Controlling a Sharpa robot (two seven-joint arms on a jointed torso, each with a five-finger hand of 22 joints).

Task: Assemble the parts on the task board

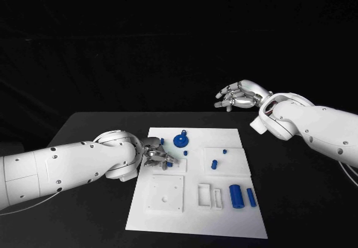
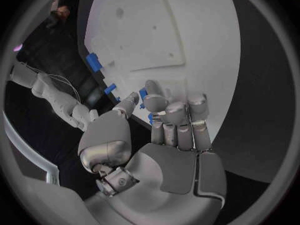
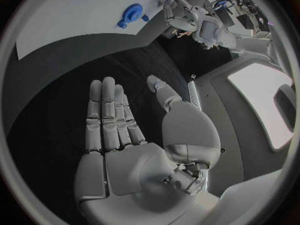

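In the head view, the left hand [image 1: 157, 156] is reaching over a small blue part [image 1: 170, 164] on the white task board [image 1: 224, 217] on the black surface [image 1: 82, 217]. The right hand [image 1: 240, 94] is hovering beyond the board, fingers apart, holding nothing.

In the left wrist view, the fingers [image 2: 169, 110] are curled above the part [image 2: 143, 94].

In the right wrist view, the fingers [image 3: 109, 115] are lying straight and empty.

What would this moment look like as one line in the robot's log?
left hand: above small blue part on task board | right hand: open, raised beyond the board | large blue cylinder: lying on board
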